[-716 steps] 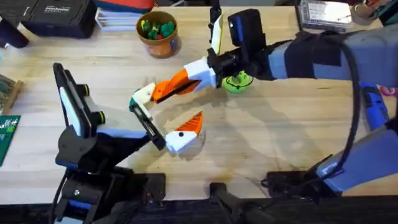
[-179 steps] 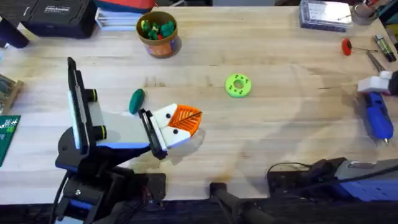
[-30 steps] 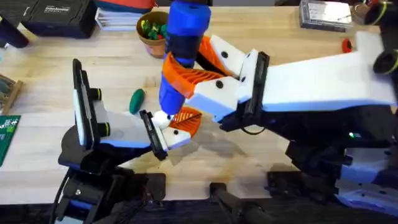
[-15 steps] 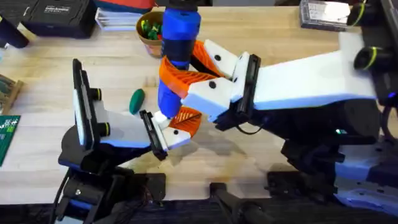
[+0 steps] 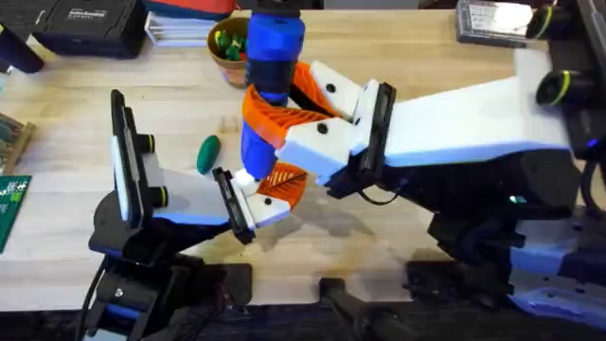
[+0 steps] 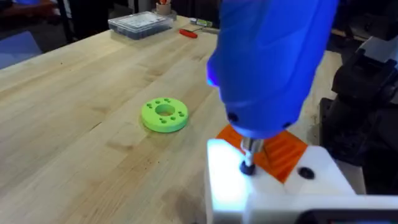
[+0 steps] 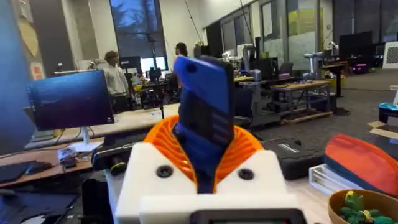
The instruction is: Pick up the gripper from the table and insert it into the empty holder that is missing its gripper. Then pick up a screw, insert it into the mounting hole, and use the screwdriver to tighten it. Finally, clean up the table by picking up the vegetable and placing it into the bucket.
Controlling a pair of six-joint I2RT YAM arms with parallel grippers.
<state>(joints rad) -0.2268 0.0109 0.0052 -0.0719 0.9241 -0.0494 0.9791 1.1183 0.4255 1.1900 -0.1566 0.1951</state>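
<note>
Bright, even light from above; soft shadows pool under the arms on the surface. The screwdriver looms blurred, and a white glare burns beneath its tip.

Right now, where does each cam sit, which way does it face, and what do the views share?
Overhead: above the bases, looking down and forward at the table; both arms show.
Left wrist: low over the tabletop, looking at the screwdriver tip on the holder.
Right wrist: behind the right gripper, facing level into the room; its orange fingers clamp the screwdriver.
Shared: the screwdriver, in all three.
</note>
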